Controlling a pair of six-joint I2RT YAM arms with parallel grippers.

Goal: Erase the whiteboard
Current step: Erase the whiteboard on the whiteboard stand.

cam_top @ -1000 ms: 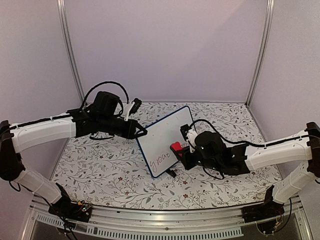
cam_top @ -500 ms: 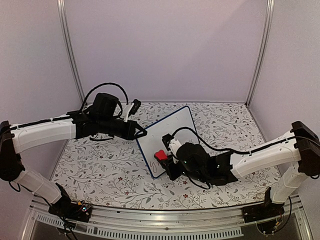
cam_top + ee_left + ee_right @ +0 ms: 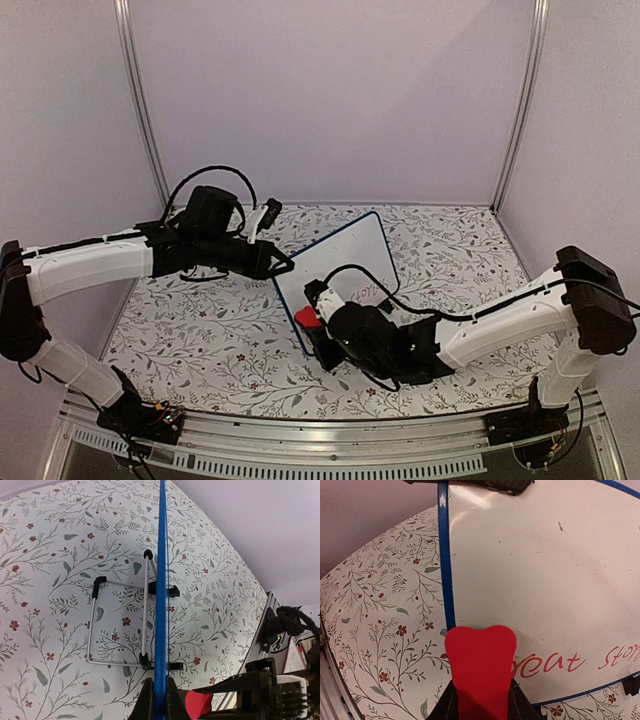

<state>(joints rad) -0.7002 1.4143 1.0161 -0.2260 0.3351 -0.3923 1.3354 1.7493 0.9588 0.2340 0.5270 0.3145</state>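
Evidently the left gripper [image 3: 159,700] is clamped on the blue rim of the whiteboard [image 3: 545,580], steadying it on its wire stand [image 3: 117,625] so it should not slide under wiping pressure. The right gripper [image 3: 482,699] is closed on a red eraser [image 3: 481,662], whose far end seems pressed against the board's lower corner just ahead of the fingertips. To the eraser's right, red handwriting [image 3: 555,662] remains unwiped, so a stroke that way looks due.

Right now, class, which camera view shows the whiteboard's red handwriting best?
The right wrist view: the red handwriting runs large across the whiteboard. The top external view shows only tiny traces; the left wrist view sees the board edge-on, no writing.
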